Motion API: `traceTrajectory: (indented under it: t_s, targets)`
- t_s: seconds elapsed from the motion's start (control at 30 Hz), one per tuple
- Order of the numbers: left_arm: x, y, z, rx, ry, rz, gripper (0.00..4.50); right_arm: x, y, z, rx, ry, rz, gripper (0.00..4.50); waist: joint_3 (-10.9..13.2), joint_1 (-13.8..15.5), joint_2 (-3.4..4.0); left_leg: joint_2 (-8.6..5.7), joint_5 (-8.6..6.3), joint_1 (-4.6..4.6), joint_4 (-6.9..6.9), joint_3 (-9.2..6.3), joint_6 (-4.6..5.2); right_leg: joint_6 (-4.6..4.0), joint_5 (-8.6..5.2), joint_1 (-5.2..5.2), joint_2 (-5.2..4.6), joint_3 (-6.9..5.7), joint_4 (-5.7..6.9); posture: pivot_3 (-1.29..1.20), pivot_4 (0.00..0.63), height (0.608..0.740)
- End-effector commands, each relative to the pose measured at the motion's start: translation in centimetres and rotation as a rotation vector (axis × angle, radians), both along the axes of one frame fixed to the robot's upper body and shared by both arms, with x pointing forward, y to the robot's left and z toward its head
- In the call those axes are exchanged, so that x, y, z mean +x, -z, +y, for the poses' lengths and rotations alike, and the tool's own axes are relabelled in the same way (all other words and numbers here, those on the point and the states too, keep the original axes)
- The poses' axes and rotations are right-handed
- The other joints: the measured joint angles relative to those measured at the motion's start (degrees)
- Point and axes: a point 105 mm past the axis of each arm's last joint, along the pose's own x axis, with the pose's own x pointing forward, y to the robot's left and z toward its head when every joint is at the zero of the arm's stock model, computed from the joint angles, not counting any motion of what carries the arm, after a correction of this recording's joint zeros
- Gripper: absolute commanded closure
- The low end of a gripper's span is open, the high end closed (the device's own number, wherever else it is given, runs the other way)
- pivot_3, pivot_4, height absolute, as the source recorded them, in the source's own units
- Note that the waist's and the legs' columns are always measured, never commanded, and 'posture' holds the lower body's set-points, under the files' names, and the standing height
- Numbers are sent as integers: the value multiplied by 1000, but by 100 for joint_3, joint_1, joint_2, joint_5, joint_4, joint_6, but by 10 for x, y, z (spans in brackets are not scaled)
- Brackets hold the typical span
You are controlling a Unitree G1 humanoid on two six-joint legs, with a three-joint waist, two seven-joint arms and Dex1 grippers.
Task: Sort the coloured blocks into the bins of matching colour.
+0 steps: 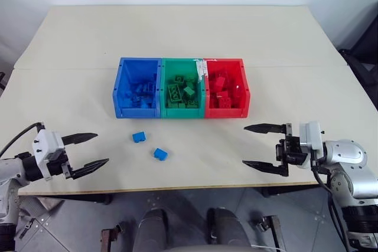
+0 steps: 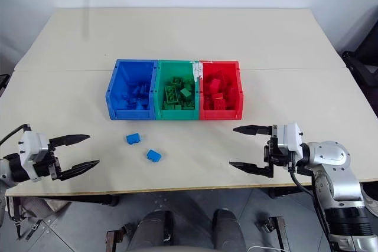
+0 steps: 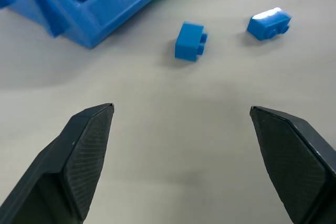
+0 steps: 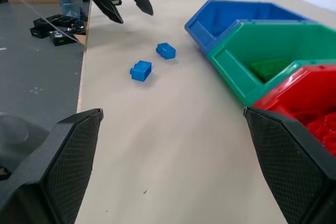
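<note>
Three joined bins stand mid-table: blue bin (image 1: 121,90), green bin (image 1: 182,63), red bin (image 1: 244,90), each holding several bricks of its own colour. Two blue blocks lie loose in front of the blue bin, one (image 1: 139,137) nearer it and one (image 1: 160,154) closer to the front edge. My left gripper (image 1: 88,151) hovers open at the table's front left corner, pointing toward those blocks with nothing between its fingers. At the front right, my right gripper (image 1: 264,147) is open and empty, pointing left across the table.
The beige table (image 1: 189,33) extends wide behind the bins. Its front edge runs just below both grippers. Dark equipment (image 1: 363,66) stands off the table's right side.
</note>
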Motion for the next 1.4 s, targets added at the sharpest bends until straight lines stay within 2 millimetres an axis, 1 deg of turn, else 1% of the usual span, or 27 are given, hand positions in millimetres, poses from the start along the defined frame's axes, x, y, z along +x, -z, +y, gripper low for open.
traceTrajectory:
  t_s: [0.03, 0.1, 0.2, 0.23, 0.3, 0.37, 0.5, 0.67, 0.77, 0.87, 0.97, 1.07, 1.1, 1.17, 1.27, 1.33, 1.37, 1.4]
  targets:
    - [4, -13, -32, 53, 152, -55, 88, -4, -8, -7, -5, 31, -50, 0, 0, -1, 0, 0, 0, 0, 0, 0, 0, 0, 0, 0, 0, 0, 0, 0, 150, 740]
    - [5, -17, -57, 120, 295, -79, 88, -8, -9, -12, -19, 54, -55, 0, 0, 34, 0, 0, 2, 0, -1, 0, -4, 0, 0, 0, 1, 0, 1, 0, 150, 740]
    - [8, -18, -81, 185, 428, -64, 88, -12, -12, -16, -20, 84, -68, 0, -1, 37, 1, 0, 8, -1, 1, 10, -15, 1, 0, -1, 1, 0, -3, 0, 150, 740]
    - [9, -17, -85, 199, 450, -55, 88, -13, -12, -16, -22, 89, -68, 0, -1, 19, 1, -1, 9, 0, 1, 12, -16, 1, 0, -1, 1, 0, -2, 0, 150, 740]
    - [16, -14, -105, 260, 535, -60, 88, -19, -11, -20, -38, 103, -58, 0, 0, 7, 4, 1, 10, 1, 0, 15, -18, 1, 0, -4, 3, 0, -1, 0, 150, 740]
    - [22, -10, -118, 316, 588, -64, 88, -24, -10, -23, -53, 113, -50, 0, 0, 17, 3, 1, 11, 1, -1, 14, -19, 1, 0, -5, 5, 0, -1, 0, 150, 740]
    - [31, 10, -129, 463, 670, -58, 88, -33, -9, -29, -72, 162, -13, 0, -1, 14, 4, 1, 12, 1, 3, 18, -22, 3, 1, -5, 4, 1, -3, 0, 150, 740]
    - [44, 14, -133, 510, 654, -45, 88, -40, -8, -29, -68, 186, 13, 0, -1, 25, 4, 1, 12, 0, 8, 17, -22, 3, 1, -4, 4, 1, -4, 0, 150, 740]
    - [47, 15, -134, 521, 660, -47, 698, -44, -9, -26, -59, 192, 22, 0, -1, 28, 4, 1, 13, 1, 11, 15, -19, 3, 1, 0, 4, 2, -4, 0, 150, 740]
    - [47, 16, -136, 515, 663, -32, 1589, -46, -7, -25, -59, 201, 27, 0, -1, 34, 4, 1, 15, 1, 12, 14, -17, 3, 1, 1, 3, 2, -3, 0, 150, 740]
    - [47, 19, -134, 525, 662, -23, 2542, -46, -7, -25, -59, 201, 28, 0, -1, 49, 4, 0, 15, 1, 15, 14, -16, 4, 2, 3, 3, 2, -3, 0, 150, 740]
    - [48, 18, -129, 520, 637, -21, 3379, -44, -8, -21, -57, 181, 27, 0, -1, 64, 4, 0, 16, 1, 16, 14, -14, 3, 2, 3, 3, 2, -3, 0, 150, 740]
    - [48, 17, -128, 510, 621, -21, 3561, -43, -8, -19, -52, 174, 26, 0, -1, 71, 4, 1, 16, 1, 16, 14, -13, 3, 2, 3, 3, 2, -3, 0, 150, 740]
    - [49, 14, -127, 470, 600, -38, 3559, -41, -9, -15, -41, 159, 23, 0, -1, 73, 4, 1, 17, 2, 16, 14, -11, 3, 2, 3, 3, 2, -2, 0, 150, 740]
    - [35, 0, -129, 296, 624, -41, 3559, -36, -12, -5, 6, 139, 17, 0, -1, 10, 4, 3, 17, 4, 14, 14, -11, 2, 2, 1, 4, 2, 2, 0, 150, 740]
    - [36, -8, -126, 213, 558, -59, 3559, -32, -15, 0, 41, 140, 12, 0, -1, 2, 4, 4, 17, 2, 12, 12, -12, 2, 2, -3, 3, 2, 8, 0, 150, 740]
    - [37, -13, -119, 182, 522, -71, 3559, -29, -17, 4, 63, 139, 7, 0, -1, 4, 4, 5, 17, 2, 12, 11, -12, 2, 2, -4, 3, 2, 8, 0, 150, 740]
    - [37, -24, -111, 116, 472, -84, 3559, -26, -20, 9, 89, 136, -1, 0, -1, 5, 4, 4, 17, 0, 13, 10, -11, 2, 2, -5, 3, 2, 7, 0, 150, 740]
